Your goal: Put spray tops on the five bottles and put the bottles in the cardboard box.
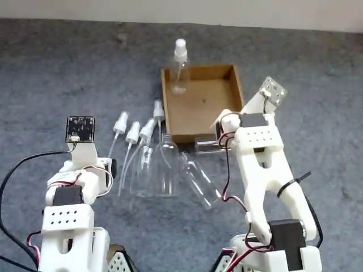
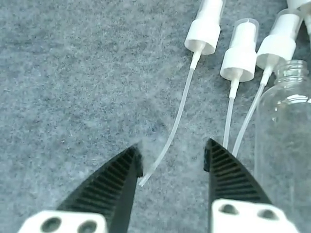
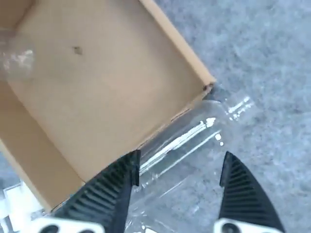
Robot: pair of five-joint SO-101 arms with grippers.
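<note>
Right wrist view — bottle (image 3: 189, 145) beside cardboard box (image 3: 97, 97)

Grey carpet (image 1: 62, 73), pale wall (image 1: 238, 12) behind

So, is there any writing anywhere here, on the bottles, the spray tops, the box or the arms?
None can be read.
The cardboard box is plain brown, with only a small dark spot on its floor.
The clear bottles and white spray tops carry no labels.
The dark board on the left arm's wrist has marks too small to read.
</note>
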